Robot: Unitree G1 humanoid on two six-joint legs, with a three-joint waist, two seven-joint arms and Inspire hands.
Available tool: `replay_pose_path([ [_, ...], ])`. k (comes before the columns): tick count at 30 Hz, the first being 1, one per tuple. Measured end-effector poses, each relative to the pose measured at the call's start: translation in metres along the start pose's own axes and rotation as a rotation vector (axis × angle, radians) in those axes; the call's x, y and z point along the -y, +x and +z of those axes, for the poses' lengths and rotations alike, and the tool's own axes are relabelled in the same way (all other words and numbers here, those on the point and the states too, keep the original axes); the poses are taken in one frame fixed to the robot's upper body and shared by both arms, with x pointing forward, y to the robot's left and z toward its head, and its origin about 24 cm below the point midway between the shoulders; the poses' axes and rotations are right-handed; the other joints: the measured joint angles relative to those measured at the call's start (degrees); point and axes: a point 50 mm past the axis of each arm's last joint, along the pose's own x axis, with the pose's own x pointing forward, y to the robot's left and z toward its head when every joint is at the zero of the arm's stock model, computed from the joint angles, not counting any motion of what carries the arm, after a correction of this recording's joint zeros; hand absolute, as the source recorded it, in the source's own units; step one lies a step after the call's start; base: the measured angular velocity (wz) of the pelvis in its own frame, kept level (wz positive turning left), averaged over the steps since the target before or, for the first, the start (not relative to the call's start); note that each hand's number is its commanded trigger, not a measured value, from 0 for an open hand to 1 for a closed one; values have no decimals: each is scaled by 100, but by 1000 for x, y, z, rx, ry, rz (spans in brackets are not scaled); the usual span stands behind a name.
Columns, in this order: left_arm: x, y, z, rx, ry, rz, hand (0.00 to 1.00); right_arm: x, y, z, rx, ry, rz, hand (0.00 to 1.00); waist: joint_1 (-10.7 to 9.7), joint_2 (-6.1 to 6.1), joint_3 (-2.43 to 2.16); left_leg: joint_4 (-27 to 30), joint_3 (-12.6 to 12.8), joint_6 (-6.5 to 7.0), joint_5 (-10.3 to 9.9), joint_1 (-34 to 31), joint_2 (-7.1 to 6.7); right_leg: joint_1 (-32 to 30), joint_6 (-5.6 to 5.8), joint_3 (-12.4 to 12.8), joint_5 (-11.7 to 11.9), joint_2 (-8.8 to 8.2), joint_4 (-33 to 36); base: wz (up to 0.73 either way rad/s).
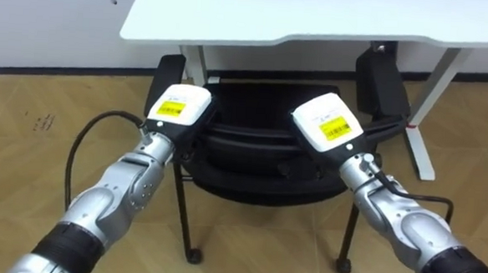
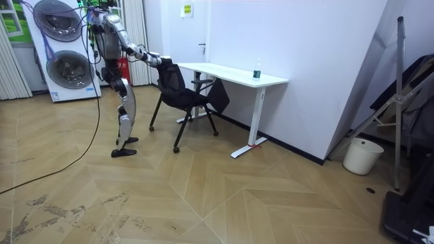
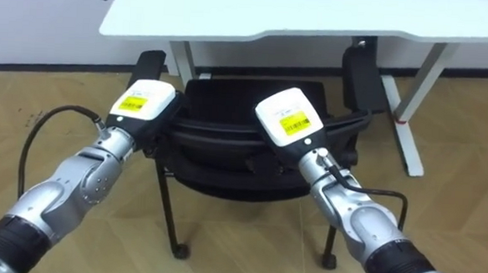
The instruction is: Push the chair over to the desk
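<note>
The black mesh-backed chair with padded armrests is standing on the herringbone wooden floor, facing the white flat-topped counter, with its front close to the counter's edge. The robot is standing right behind it, with both arms reaching forward.

The left hand and the right hand are resting on the top rim of the backrest, 1 toward each end. The fingers are lying beyond the backs of the hands, over the rim, so I cannot tell whether they are curling round it or lying straight.

The chair is looking light: a thin black metal frame, slim legs ending in what seem to be small casters, a curved backrest and a dark padded seat. On the smooth floor it is probably going to roll readily under a modest, even push. The backrest rim is likely the stiffest place to take hold of, and keeping the 2 hands spread apart should stop the chair from swinging sideways. Pushing this high up could tip it forward if a caster is catching, and the mesh may be giving a little. The 2 armrests are sitting near the counter's height and might be snagging its edge.

A small bottle is standing on the counter.
</note>
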Motion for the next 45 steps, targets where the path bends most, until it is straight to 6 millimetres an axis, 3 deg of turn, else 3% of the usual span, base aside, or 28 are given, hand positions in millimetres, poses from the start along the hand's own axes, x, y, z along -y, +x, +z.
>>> replay_pose_path([
  [4, -2, 1, 0, 5, 3, 18, 100, 1, 2, -2, -1, -1, -7, 100, 94, -77, 49, 53, 381, 229, -186, 80, -114, -235, 173, 434, -82, -186, 477, -36],
  [7, -5, 0, -4, 10, 19, 25, 100, 1, 5, 2, -3, 14, -10, 100, 235, -53, 59, 235, 628, 337, -391, 42, -4, -483, 357, 503, 101, -166, 738, -46],
  [10, -15, 1, -8, 23, 46, 48, 100, 6, 8, 3, -10, 22, -34, 100, 250, -66, 56, 287, 664, 405, -396, -142, 10, -401, 402, 577, 228, -46, 163, -23],
  [16, -20, 2, -10, 31, 68, 61, 100, 7, 11, 5, -16, 41, -35, 100, 131, -76, 48, 82, 705, 560, -296, -115, -2, -133, 523, 585, 573, 1, -557, -3],
  [32, -11, -3, -9, 34, 66, 41, 100, -2, 2, 10, -24, 65, -10, 100, 92, -119, 23, -94, 666, 596, -266, 193, -61, 205, 548, 487, 635, -35, -768, 2],
  [34, -9, -4, -9, 33, 65, 34, 100, -4, 0, 12, -26, 69, -4, 100, 90, -121, -1, -120, 665, 597, -266, 235, -69, 235, 548, 488, 635, -42, -770, 0],
  [35, -8, -4, -9, 33, 65, 32, 100, -4, 0, 12, -26, 70, -3, 73, 90, -123, -11, -123, 665, 597, -266, 240, -71, 238, 548, 488, 635, -43, -770, 0],
  [36, -7, -5, -9, 32, 65, 30, 100, -5, -1, 12, -26, 72, 0, 38, 90, -125, -18, -128, 664, 597, -266, 257, -73, 255, 548, 488, 635, -46, -773, 0],
  [37, -6, -5, -9, 32, 65, 26, 83, -6, -1, 13, -27, 74, 3, 4, 90, -125, -24, -132, 663, 597, -266, 275, -77, 281, 548, 487, 635, -47, -791, 0],
  [38, -6, -5, -9, 32, 64, 25, 0, -6, -2, 13, -27, 75, 4, 0, 88, -125, -30, -132, 660, 597, -266, 276, -79, 300, 548, 487, 635, -47, -822, 0],
  [45, -2, -5, -8, 6, 29, 10, 0, -7, -2, 14, -57, 131, 30, 0, 75, -105, -50, -146, 640, 597, -266, 365, -87, 459, 564, 487, 644, -39, -955, 0],
])
